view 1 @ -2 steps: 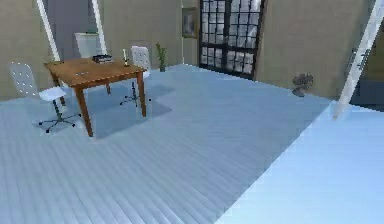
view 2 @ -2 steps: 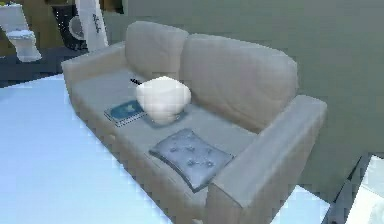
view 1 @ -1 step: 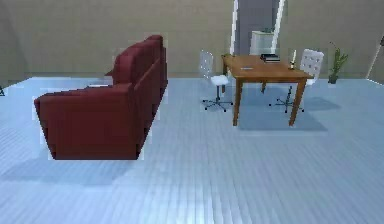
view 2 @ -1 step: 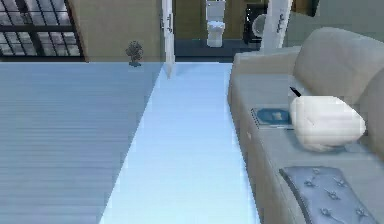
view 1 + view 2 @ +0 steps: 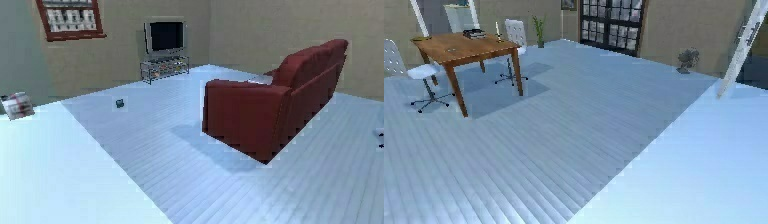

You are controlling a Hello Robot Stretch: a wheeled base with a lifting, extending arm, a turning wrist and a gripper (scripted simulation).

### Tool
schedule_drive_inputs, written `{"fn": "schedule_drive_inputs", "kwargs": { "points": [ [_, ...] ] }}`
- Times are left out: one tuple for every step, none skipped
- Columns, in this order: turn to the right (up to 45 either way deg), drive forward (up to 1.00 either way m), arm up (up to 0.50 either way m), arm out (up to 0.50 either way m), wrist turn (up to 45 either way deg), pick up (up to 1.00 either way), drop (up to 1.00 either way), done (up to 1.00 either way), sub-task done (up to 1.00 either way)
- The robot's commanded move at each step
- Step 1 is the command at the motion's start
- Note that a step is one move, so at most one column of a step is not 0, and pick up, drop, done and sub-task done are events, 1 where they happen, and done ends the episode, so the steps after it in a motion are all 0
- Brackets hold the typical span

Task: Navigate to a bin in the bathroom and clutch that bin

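I am in a living room with a pale blue-grey plank floor (image 5: 140, 150). In the forward view a dark red sofa (image 5: 275, 95) stands at the right with its back toward me. A small television (image 5: 164, 36) sits on a low metal stand (image 5: 165, 68) against the far wall. In the arm side view a wooden table (image 5: 469, 48) stands at the upper left on the same plank floor (image 5: 584, 110).
A small dark object (image 5: 119, 102) lies on the floor before the television stand. A framed window (image 5: 72, 18) is on the far wall. White office chairs (image 5: 424, 75) flank the table. A dark paned glass door (image 5: 612, 22) and a potted plant (image 5: 687, 60) line the far wall.
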Motion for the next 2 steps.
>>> {"fn": "schedule_drive_inputs", "kwargs": {
  "points": [
    [-9.0,0.00,0.00,0.00,0.0,0.00,0.00,0.00,0.00],
    [0.0,0.15,0.00,0.00,0.0,0.00,0.00,0.00,0.00]
  ]
}}
